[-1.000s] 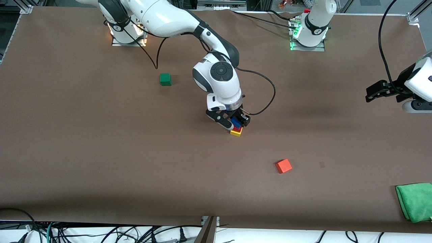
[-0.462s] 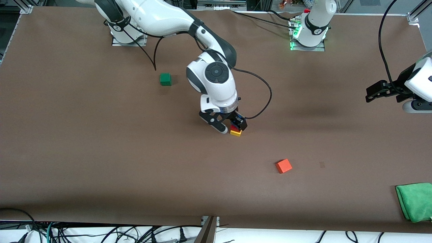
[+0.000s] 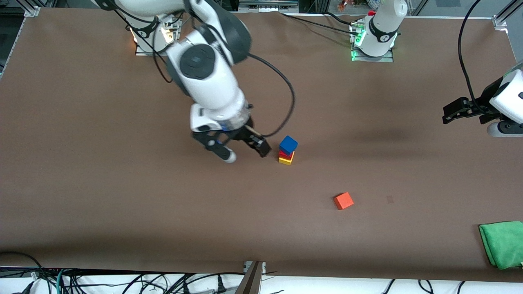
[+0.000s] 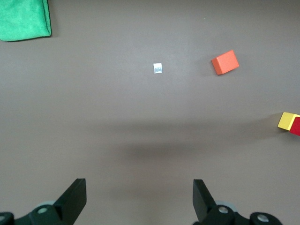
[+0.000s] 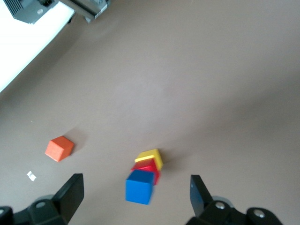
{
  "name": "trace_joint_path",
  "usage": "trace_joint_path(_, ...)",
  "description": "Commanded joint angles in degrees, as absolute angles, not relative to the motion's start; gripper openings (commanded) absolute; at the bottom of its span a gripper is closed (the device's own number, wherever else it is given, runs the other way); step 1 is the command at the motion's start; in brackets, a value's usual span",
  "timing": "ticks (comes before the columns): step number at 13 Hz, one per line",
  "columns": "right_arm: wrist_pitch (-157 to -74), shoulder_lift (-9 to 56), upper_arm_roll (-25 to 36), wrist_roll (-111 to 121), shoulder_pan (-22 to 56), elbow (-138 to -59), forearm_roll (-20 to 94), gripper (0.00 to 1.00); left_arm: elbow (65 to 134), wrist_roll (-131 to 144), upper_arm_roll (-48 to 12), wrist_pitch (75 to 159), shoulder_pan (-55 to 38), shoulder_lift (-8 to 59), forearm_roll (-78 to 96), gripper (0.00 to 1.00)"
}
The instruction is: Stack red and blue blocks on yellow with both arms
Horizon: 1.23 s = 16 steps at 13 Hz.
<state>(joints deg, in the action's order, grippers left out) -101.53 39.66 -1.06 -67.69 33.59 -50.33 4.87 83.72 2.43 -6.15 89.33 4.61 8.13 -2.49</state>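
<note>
Item: three-cube stack, mid-table. Your blue block point(image 3: 288, 144) sits on the red block point(image 3: 286, 154), which sits on the yellow cube point(image 3: 285, 160); the blue one looks slightly offset, so judge the stack complete but lightly seated. Right gripper point(image 3: 244, 151): fingers apart, empty, raised just beside the stack toward the right arm's end, clear of it. Left gripper point(image 3: 449, 114): fingers apart, empty, waiting over the left arm's end. Unused: orange cube point(image 3: 343, 201) nearer the camera, green cloth point(image 3: 502, 243) at the table's edge.
</note>
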Motion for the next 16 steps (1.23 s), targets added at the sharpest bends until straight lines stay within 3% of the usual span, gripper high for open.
trace_joint_path(1,-90.76,32.37,-1.32,-52.36,28.14,-54.57,6.59,1.0,82.18,2.11,-6.24,89.03,4.48,8.79,-1.67,1.0)
trace_joint_path(2,-87.05,29.73,-1.23,-47.25,25.95,-56.32,6.77,1.0,82.18,2.11,-6.24,89.03,4.31,8.79,-1.67,1.0)
trace_joint_path(4,-85.52,19.83,-0.62,-34.7,21.38,-67.44,6.68,1.0,82.18,2.11,-6.24,89.03,4.48,8.79,-1.67,1.0)
trace_joint_path(7,-89.45,4.7,2.97,-19.82,17.67,-87.65,5.98,1.0,82.18,2.2,-6.24,89.03,4.48,8.79,-1.49,1.0)
trace_joint_path(9,-93.32,-0.86,5.09,-11.9,16.0,-96.64,5.54,1.0,82.18,2.2,-6.24,89.03,4.48,8.79,-1.49,1.0)
trace_joint_path(13,-95.71,0.17,7.47,-6.5,15.91,-96.86,3.25,1.0,82.18,2.29,-6.33,89.03,4.13,8.88,-1.67,1.0)
trace_joint_path(16,-94.4,4.12,7.47,-6.42,16.0,-89.93,3.25,1.0,82.18,2.2,-6.33,89.03,4.13,8.79,-1.67,1.0)
